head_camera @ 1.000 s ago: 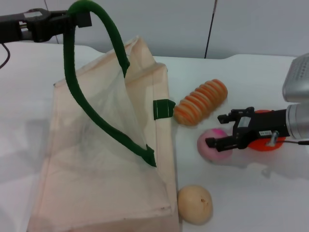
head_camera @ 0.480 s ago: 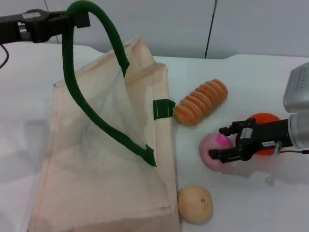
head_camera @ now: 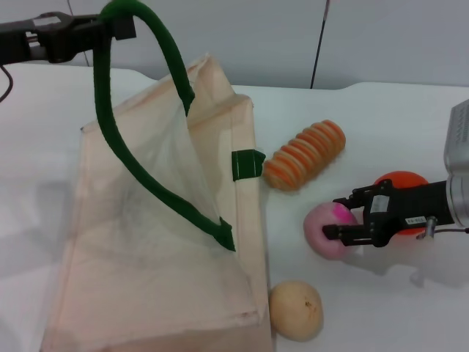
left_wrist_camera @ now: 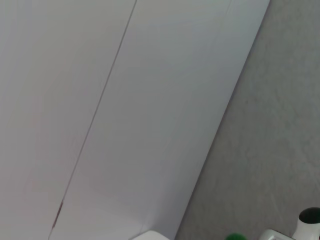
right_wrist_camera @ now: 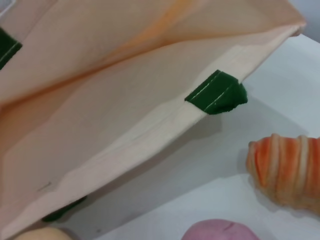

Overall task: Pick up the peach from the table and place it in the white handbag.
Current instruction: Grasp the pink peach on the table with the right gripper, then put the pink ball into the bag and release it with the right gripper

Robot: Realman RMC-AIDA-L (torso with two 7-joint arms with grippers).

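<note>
The peach (head_camera: 325, 233) lies on the white table right of the white handbag (head_camera: 146, 242), and its edge also shows in the right wrist view (right_wrist_camera: 220, 233). My right gripper (head_camera: 334, 215) is open, low over the peach's right side, with one finger behind it and the other across its top. My left gripper (head_camera: 110, 29) is at the far left, shut on the bag's dark green handle (head_camera: 110, 139), and holds it up so the bag's mouth gapes. The bag's open edge fills the right wrist view (right_wrist_camera: 125, 100).
An orange-striped ridged item (head_camera: 304, 155) lies behind the peach. A bright orange fruit (head_camera: 399, 183) sits behind my right gripper. A tan round fruit (head_camera: 296, 311) lies at the bag's near corner. The table's back edge meets a grey wall.
My right gripper has moved slightly towards the front around the peach, uncovering the orange fruit behind it. The peach has shifted slightly towards the front. My left arm still holds the handle up.
</note>
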